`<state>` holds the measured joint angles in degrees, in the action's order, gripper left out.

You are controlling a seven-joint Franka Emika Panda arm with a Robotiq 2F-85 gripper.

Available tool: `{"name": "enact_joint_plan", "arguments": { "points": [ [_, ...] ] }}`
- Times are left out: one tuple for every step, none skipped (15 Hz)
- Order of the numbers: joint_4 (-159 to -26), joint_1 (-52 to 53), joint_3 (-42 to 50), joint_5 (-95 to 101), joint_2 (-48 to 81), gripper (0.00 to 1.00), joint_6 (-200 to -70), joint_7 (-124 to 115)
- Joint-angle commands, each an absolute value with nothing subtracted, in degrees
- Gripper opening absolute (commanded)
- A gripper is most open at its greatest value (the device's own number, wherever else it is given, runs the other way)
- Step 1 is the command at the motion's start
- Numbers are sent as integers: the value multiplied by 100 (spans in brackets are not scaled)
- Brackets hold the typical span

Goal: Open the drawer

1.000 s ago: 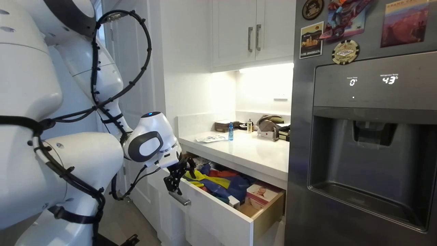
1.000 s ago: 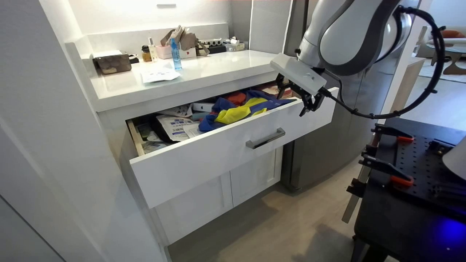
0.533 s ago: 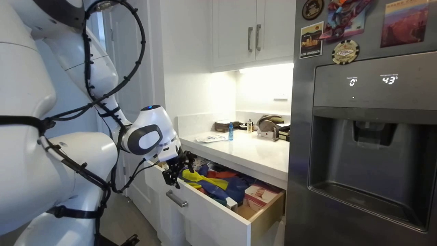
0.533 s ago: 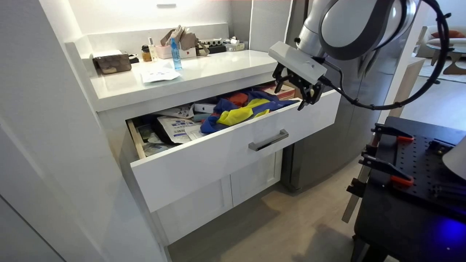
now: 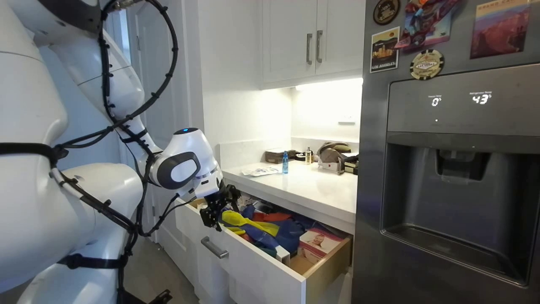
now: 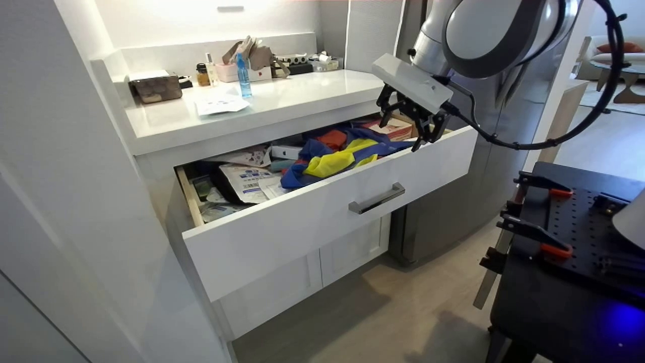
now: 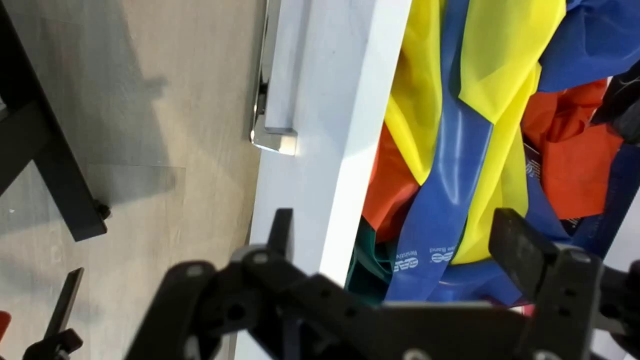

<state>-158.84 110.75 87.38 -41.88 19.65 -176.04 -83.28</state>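
The wide, shallow white drawer (image 6: 282, 237) stands drawn out below the white countertop (image 6: 312, 88); its short silver metal bar handle (image 6: 377, 199) is not held. The jaws of the black two-finger gripper (image 7: 397, 234) are spread, astride the drawer's front top edge; contact cannot be confirmed. Caution: if the inner finger (image 7: 520, 250) rides up, a pull may slip off; if it dips, it may snag the blue and yellow rubber bands (image 7: 455, 185). A brown pouch (image 6: 157, 89) occupies the countertop's far left, a slim blue bottle (image 6: 243, 75) to its right. A tall grey refrigerator (image 5: 422, 116) stands right.
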Motion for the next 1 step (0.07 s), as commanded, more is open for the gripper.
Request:
{"name": "enact_joint_plan", "arguments": {
  "points": [
    [-15884, 11075, 8738, -4188, 1965, 100, -17604, -8328]
  ]
}}
